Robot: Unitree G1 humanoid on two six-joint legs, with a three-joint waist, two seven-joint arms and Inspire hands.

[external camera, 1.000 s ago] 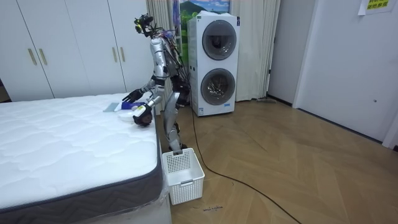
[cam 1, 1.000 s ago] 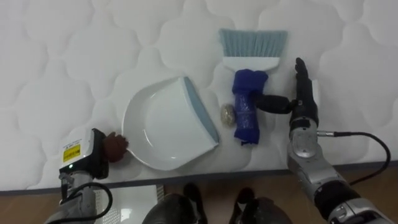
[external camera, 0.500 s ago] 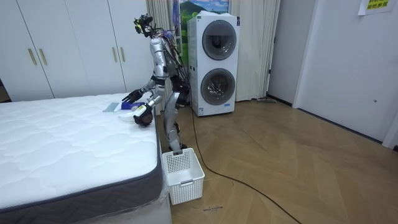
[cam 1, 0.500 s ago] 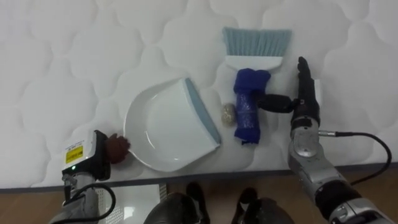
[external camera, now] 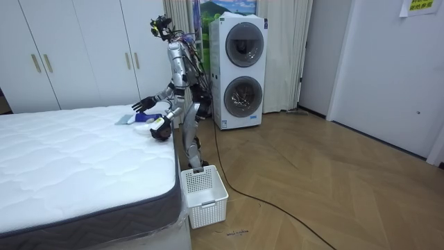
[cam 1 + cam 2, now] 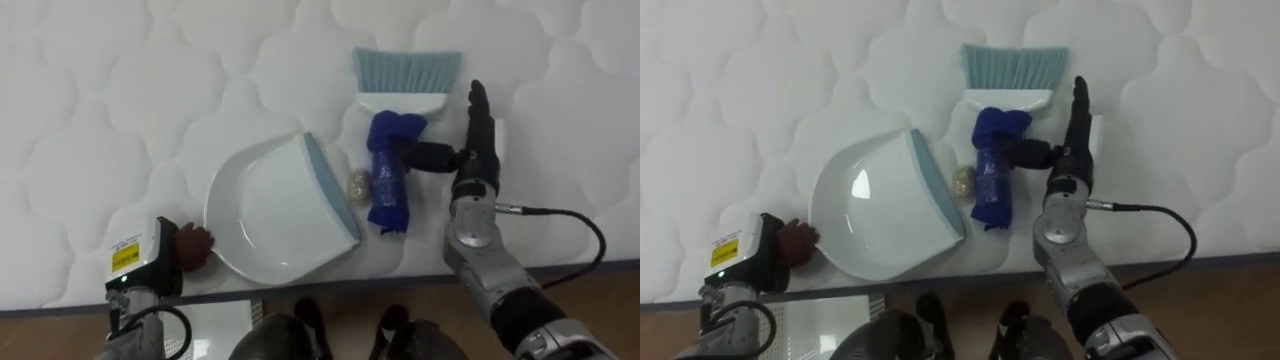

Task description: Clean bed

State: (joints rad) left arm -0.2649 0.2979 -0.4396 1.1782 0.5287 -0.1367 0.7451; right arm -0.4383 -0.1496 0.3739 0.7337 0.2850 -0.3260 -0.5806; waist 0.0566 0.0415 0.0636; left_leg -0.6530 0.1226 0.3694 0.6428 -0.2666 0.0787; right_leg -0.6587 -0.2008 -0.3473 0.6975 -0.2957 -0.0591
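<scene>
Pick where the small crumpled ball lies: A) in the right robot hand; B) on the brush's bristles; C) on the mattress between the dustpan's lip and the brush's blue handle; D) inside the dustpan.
C: the ball sits on the mattress, in the gap between the dustpan and the brush.

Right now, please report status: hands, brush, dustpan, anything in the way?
Right hand open beside brush, thumb at its handle. Left hand at dustpan rear edge. Small crumpled ball between dustpan and brush.

White quilted bed [image 6: 150, 100], white dustpan [image 6: 265, 210], blue brush [image 6: 390, 175].
</scene>
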